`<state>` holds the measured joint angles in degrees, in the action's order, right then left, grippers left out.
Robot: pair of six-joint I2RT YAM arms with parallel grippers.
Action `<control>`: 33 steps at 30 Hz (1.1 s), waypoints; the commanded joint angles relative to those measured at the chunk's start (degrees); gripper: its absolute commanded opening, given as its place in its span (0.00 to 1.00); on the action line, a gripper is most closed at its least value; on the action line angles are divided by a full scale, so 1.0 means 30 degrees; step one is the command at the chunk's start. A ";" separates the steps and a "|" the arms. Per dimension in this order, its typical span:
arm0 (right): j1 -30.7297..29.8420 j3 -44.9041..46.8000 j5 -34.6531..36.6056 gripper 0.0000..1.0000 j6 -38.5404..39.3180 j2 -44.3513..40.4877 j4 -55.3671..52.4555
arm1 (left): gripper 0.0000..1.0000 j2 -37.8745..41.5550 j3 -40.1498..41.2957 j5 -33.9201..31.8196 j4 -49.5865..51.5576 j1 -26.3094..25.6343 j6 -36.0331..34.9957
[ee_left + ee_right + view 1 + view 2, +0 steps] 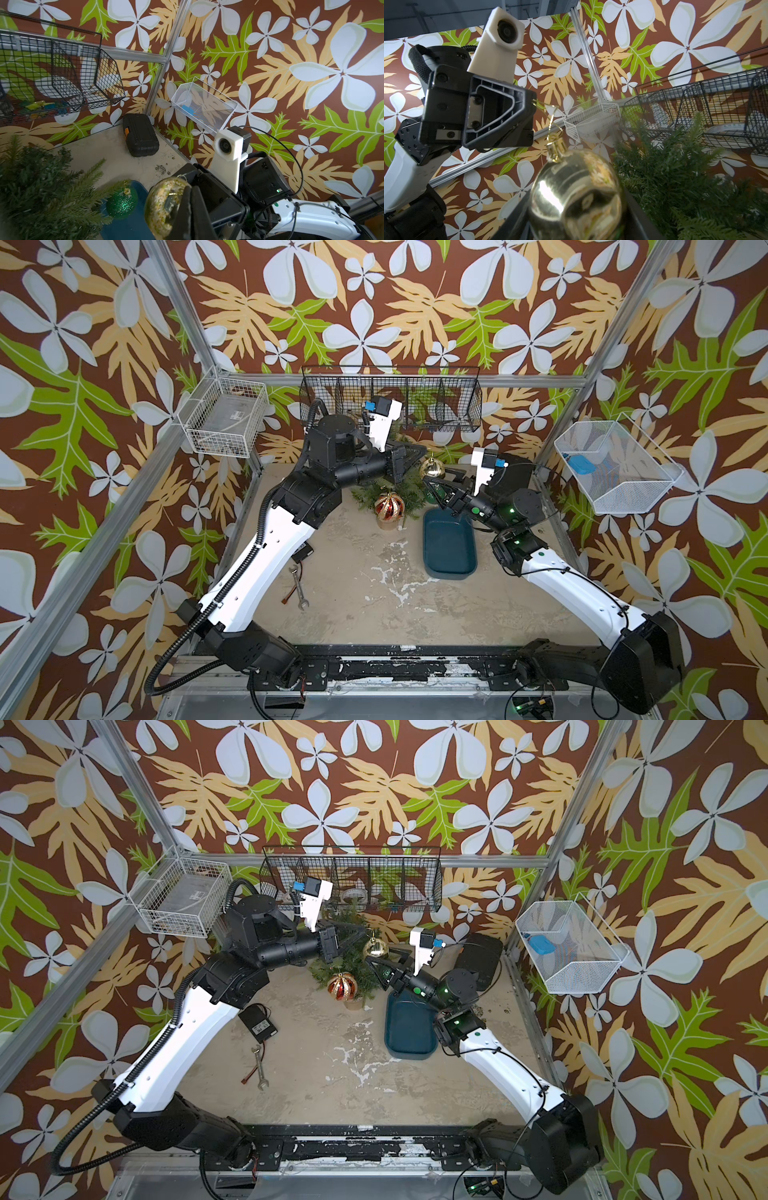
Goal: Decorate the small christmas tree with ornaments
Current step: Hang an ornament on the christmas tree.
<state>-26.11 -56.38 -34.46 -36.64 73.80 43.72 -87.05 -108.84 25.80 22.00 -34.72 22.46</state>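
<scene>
Sighting small christmas tree (405,485) standing upright in its tan pot (386,525), plain in both top views. Counting 3 ornaments, all at the tree.

Seeing red-and-gold ornament (389,505) hanging on the tree's front, just above the pot, touching neither gripper.

Spotting green ornament (122,204) in the left wrist view, dangling under a low branch tip on the tree's right-arm side. Probably hooked there, hook too small to make out.

Finding gold ornament (432,467) up beside the tree's upper branches on that same side, needles just beside it.

Logging right gripper (429,477) clenched on the gold ornament's round body, showing 1 finger on each flank in the right wrist view.

Logging left gripper (423,448) lying across the tree's top, jaws pressed together, pinching the hanging loop (553,116) of the gold ornament at the very tips. Tracing that loop from the gold cap up to those tips.

Noting blue tray (449,547) lying just beside the pot on the tree's right-arm side, under the green ornament.

Noting wrench (300,593) well apart from the tree, toward the left arm's base.

Noting black case (140,135) beyond the tree, at the back corner on the right-arm side.

Noting black wire basket (469,406) hanging on the wall behind the tree.
</scene>
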 commanded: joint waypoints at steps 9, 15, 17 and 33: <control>0.0953 -0.1922 -0.0904 0.56 -0.0488 0.2630 -0.0097 | 0.00 -0.1514 -0.0980 -0.0341 -0.0528 0.0890 -0.0337; 0.1517 -0.2796 -0.1525 0.55 -0.1131 0.3921 0.0134 | 0.00 -0.2647 -0.1822 -0.0442 -0.0419 0.1359 -0.0363; 0.1629 -0.3052 -0.1768 0.55 -0.1260 0.4272 0.0042 | 0.00 -0.3049 -0.2121 -0.0316 -0.0324 0.1474 -0.0360; 0.2206 -0.5430 -0.2860 0.54 -0.2676 0.6624 -0.2225 | 0.00 -0.5578 -0.4669 -0.1218 0.1561 0.2006 -0.0252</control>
<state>-19.53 -71.66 -41.71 -43.27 93.06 38.48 -103.24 -121.99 22.87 24.93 -29.02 22.02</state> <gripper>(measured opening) 0.565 0.050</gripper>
